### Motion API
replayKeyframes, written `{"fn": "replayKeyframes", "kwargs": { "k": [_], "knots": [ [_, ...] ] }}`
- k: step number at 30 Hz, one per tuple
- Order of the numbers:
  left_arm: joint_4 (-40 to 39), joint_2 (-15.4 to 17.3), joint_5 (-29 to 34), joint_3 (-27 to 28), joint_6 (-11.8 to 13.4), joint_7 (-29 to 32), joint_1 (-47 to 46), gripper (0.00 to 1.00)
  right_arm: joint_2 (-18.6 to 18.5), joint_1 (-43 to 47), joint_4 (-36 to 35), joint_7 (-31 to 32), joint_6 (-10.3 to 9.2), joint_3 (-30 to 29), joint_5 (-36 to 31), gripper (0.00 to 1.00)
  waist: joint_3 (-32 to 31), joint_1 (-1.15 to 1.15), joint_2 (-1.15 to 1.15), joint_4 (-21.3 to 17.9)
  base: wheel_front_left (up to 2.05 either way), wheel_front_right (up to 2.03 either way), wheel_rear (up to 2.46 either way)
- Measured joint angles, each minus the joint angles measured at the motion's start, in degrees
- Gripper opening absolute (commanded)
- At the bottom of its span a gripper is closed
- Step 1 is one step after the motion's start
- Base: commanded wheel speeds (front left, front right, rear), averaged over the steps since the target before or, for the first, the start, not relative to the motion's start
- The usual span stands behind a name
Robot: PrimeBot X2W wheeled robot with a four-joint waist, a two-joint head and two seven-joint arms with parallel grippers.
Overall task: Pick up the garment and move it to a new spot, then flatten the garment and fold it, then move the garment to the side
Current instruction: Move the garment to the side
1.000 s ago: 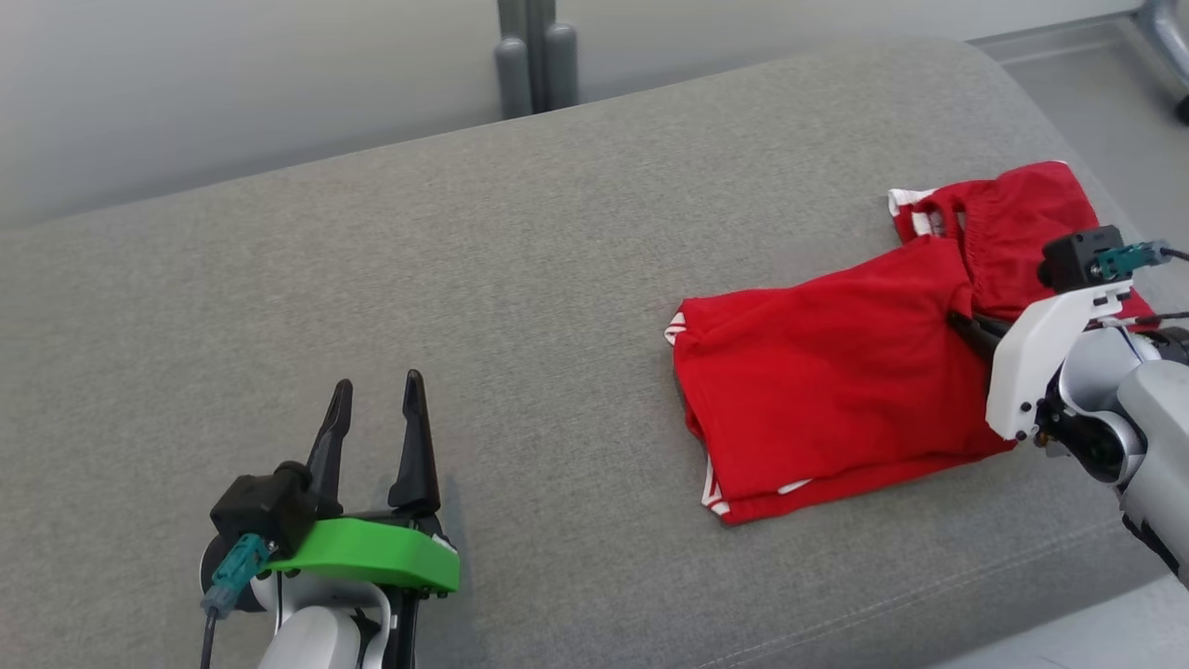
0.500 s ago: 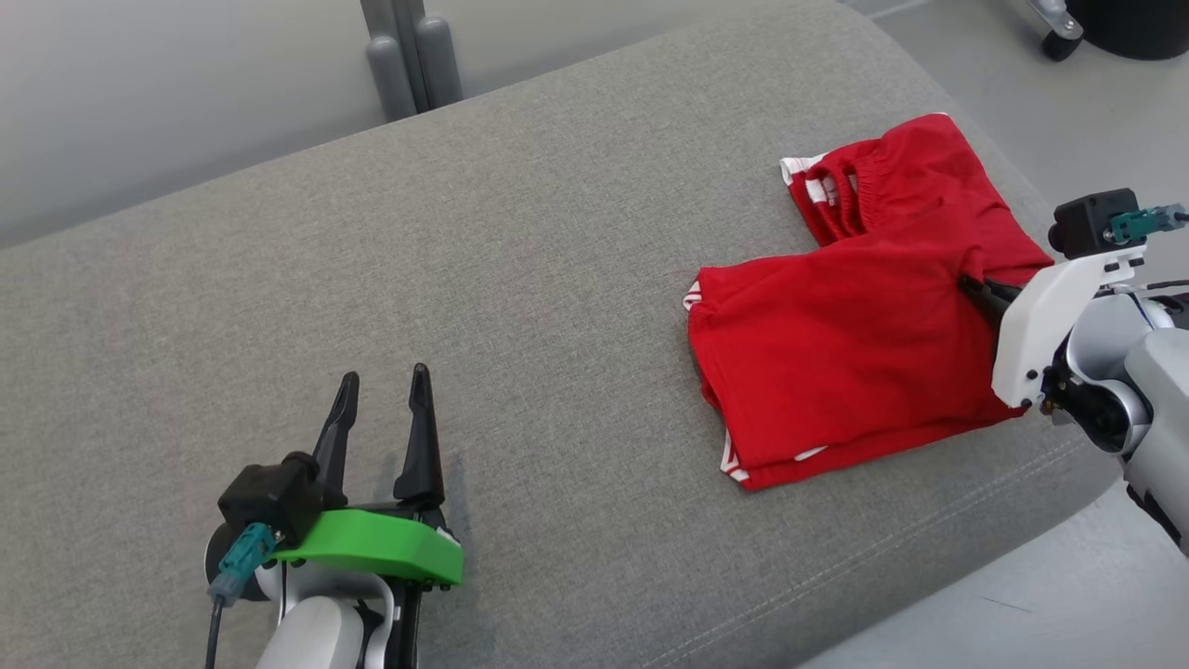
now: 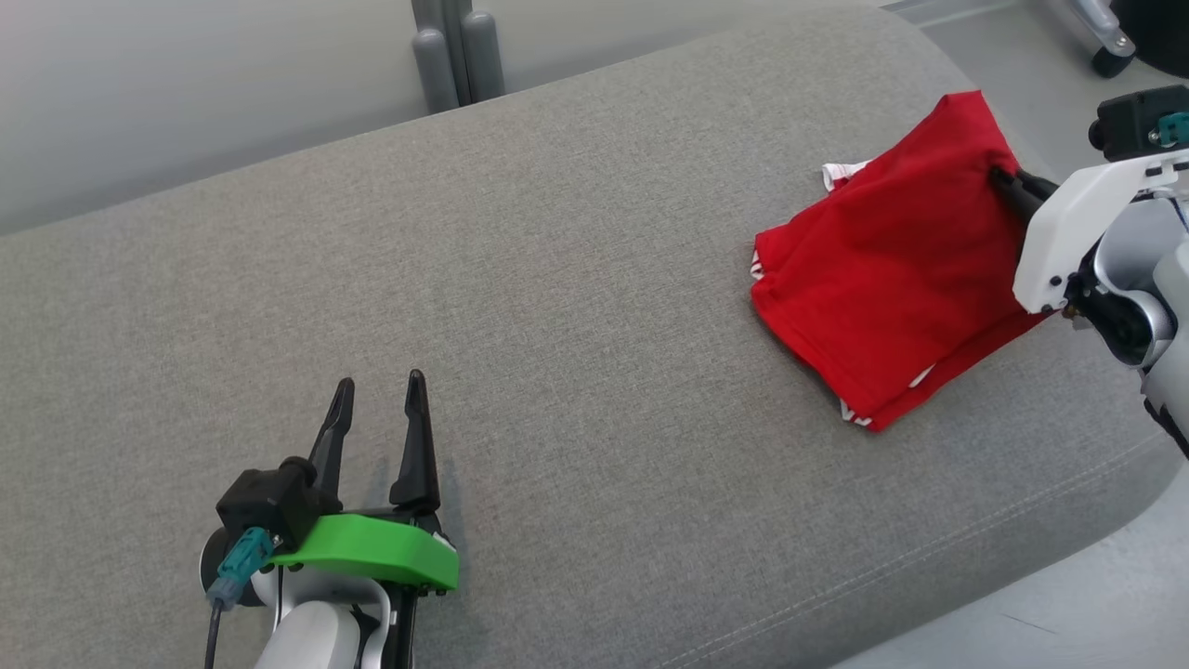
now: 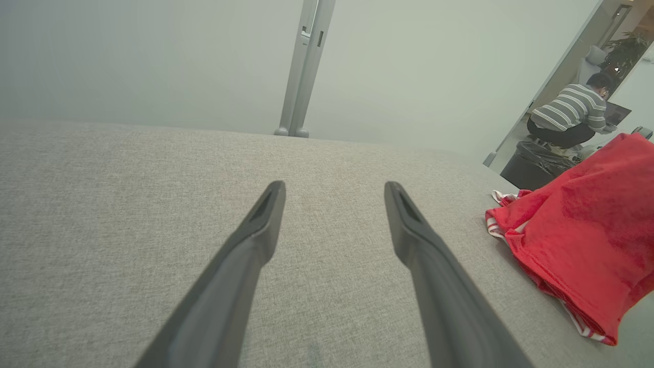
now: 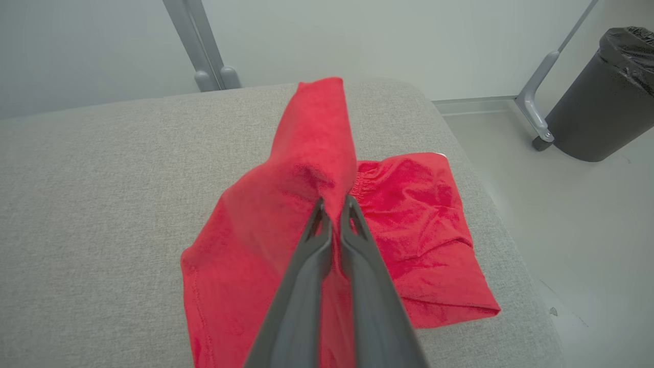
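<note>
Waiting nearest, at lower left: left gripper (image 3: 379,379), jaws spread wide and empty above the grey cushion (image 3: 576,279), likely parked out of the way. Farther off, near the cushion's right end: right gripper (image 5: 334,201) pinched tight on the red garment (image 3: 892,260), holding one edge up in a peak, remainder draped below, seemingly for carrying aside.

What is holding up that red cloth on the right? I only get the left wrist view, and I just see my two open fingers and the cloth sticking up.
Observer: The right pincer is shut on a fold of the red garment and holds it up above the grey couch.
Operator: Is there more cloth behind the raised bit?
Observer: Yes. A part with a gathered waistband lies flat on the couch, beside the raised fold.
</note>
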Motion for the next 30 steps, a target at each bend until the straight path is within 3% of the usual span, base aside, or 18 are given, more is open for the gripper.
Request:
{"fn": "replayKeyframes", "kwargs": {
  "k": [6,17,30],
  "knots": [
    [-0.7,0.6,0.4,-0.2,0.1,0.4,-0.3,1.0,-0.2,-3.0,4.2,-2.6,0.0,-0.9,-2.3,0.0,1.6,0.0,0.0,1.2,0.0,0.0,0.0],
    [-4.2,3.1,1.7,-0.7,0.6,2.5,-2.0,1.0,-4.5,-7.3,17.0,-10.0,0.0,-6.1,-4.5,0.0,6.9,0.0,0.0,3.8,0.0,0.0,0.0],
    [-8.1,6.0,3.3,-1.1,1.5,5.4,-4.1,1.0,-4.1,-10.5,29.1,-16.6,0.0,-11.2,-5.7,0.0,13.4,0.0,0.0,6.3,0.0,0.0,0.0]
  ]
}}
